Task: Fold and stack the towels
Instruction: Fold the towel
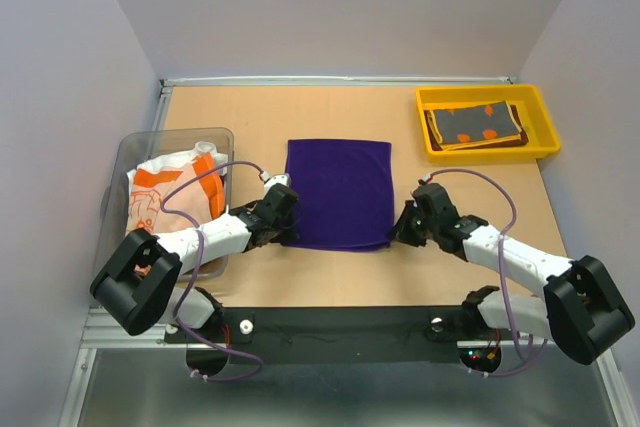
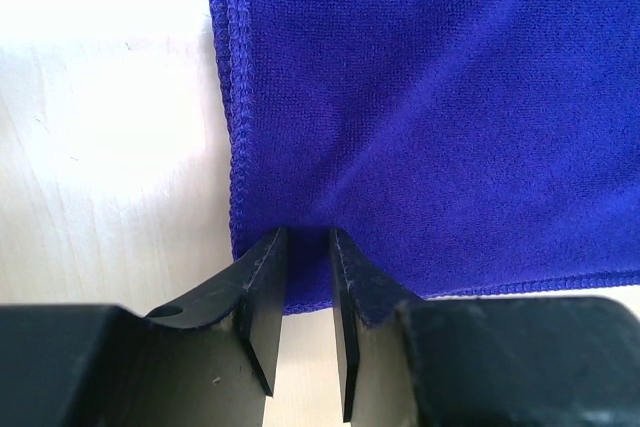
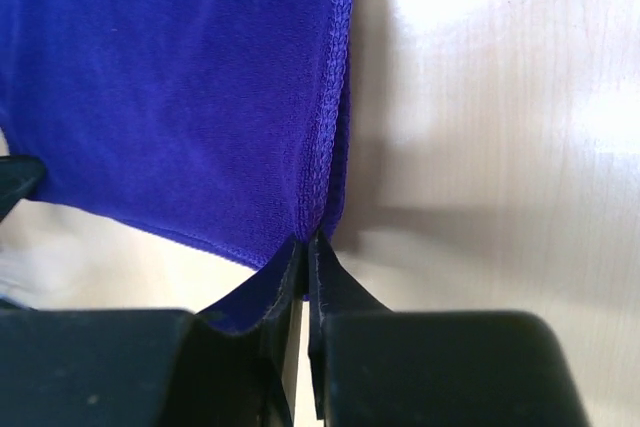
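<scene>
A deep purple towel (image 1: 340,192) lies flat in the middle of the table, its left edge doubled. My left gripper (image 1: 285,230) sits at its near left corner. In the left wrist view the purple towel (image 2: 450,107) lies just beyond the left gripper's (image 2: 308,232) fingers, which are open with a gap between their tips. My right gripper (image 1: 398,230) is at the near right corner. In the right wrist view the right gripper (image 3: 308,239) is shut tight on the hem of the purple towel (image 3: 180,87), which rises slightly there.
A yellow tray (image 1: 430,137) at the back right holds folded towels (image 1: 475,125), a dark one with orange patches on top. A clear bin (image 1: 120,172) at the left holds a crumpled orange-and-white towel (image 1: 170,192). Walls enclose the table.
</scene>
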Tool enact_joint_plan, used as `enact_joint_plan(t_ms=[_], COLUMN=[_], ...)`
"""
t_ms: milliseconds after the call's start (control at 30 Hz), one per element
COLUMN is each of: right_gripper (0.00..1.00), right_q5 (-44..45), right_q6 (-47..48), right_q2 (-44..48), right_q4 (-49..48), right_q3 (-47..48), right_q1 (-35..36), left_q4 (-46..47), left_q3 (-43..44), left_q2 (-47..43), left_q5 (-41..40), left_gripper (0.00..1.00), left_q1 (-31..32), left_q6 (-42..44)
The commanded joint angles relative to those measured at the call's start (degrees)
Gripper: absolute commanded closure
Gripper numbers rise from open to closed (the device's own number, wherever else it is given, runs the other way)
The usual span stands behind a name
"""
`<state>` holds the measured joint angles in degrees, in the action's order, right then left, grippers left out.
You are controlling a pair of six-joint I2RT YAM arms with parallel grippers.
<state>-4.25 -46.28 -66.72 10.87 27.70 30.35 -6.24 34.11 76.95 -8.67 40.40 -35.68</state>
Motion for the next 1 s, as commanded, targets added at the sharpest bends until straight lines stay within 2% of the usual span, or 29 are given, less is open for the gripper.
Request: enact_joint_plan(t_ms=[0, 100, 467, 600, 733, 833, 867, 900, 933, 967], right_gripper=[0.94, 0.98, 0.97, 0.97, 0.92, 0.84, 0.76, 0.71, 0.66, 0.58], right_q5=[-1.3, -2.3, -7.1, -5.4, -4.3, -5.6, -5.7, -5.4, -4.8, -2.6], right_q6=[1.0, 1.3, 2.0, 1.6, 2.4, 4.3, 4.5, 4.9, 6.0, 6.8], right_q2=[2.9, 4.0, 5.4, 3.7, 1.9, 3.4, 4.2, 5.1, 5.7, 6.2], right_q4=[1.0, 3.4, 8.8, 8.9, 8.7, 9.0, 9.7, 10.3, 10.9, 12.8], right_q3=[2.2, 2.7, -0.6, -2.6, -3.4, -3.0, -2.4, -1.5, 1.4, 3.2], right_q1=[-0.3, -0.3, -0.4, -0.3, -0.3, -0.4, -0.4, -0.4, -0.3, -0.3], left_q4=[-2.4, -3.2, -5.2, -5.8, -7.4, -9.3, -9.9, -10.5, -11.9, -12.4], left_q3=[-1.3, -1.2, -0.7, -0.3, -0.4, -0.1, 0.3, 0.6, 1.2, 2.4], left_q2=[-1.1, -1.4, -1.4, -1.0, -2.9, -5.2, -5.7, -6.3, -7.2, -7.9], left_q5=[-0.6, -1.3, -1.0, -0.3, -0.1, -1.4, -1.9, -2.2, -2.5, -2.8], left_gripper=[0.66, 0.66, 0.67, 0.70, 0.70, 0.70, 0.69, 0.67, 0.58, 0.53], left_q1=[0.2, 0.0, -0.2, -0.2, -0.3, -0.4, -0.5, -0.4, -0.4, -0.5], left_q6=[-0.6, -0.7, -0.5, -0.4, -0.9, -1.0, -0.9, -0.7, -0.4, 0.0])
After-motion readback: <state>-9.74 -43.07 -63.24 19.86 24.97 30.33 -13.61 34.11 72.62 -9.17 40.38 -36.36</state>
